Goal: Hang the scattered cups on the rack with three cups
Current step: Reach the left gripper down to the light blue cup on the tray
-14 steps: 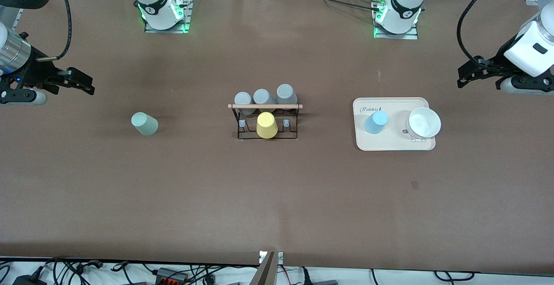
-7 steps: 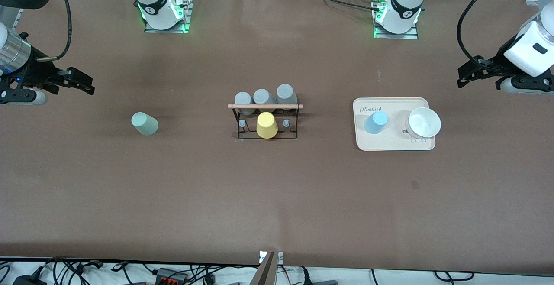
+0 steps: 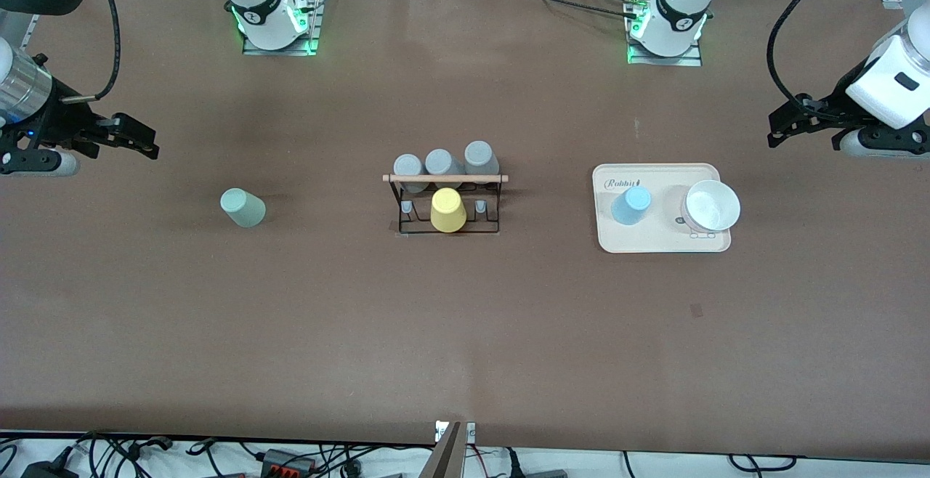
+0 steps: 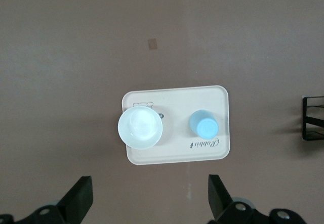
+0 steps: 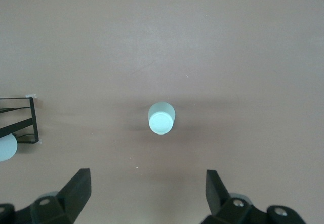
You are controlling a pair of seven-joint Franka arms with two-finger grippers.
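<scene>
The mint-green cup stood upside down on the table, the light blue cup on the beige tray, both well apart from the rack. Light, stiff, slippery plastic was judged; a hold across the tapered wall was advised. The right gripper and left gripper hung wide open, empty, above them.

Left gripper, fingers spread, hangs over a beige tray holding blue cup and white bowl.

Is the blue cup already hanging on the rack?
No, the blue cup stands on the beige tray beside a white bowl, apart from the rack.
</scene>
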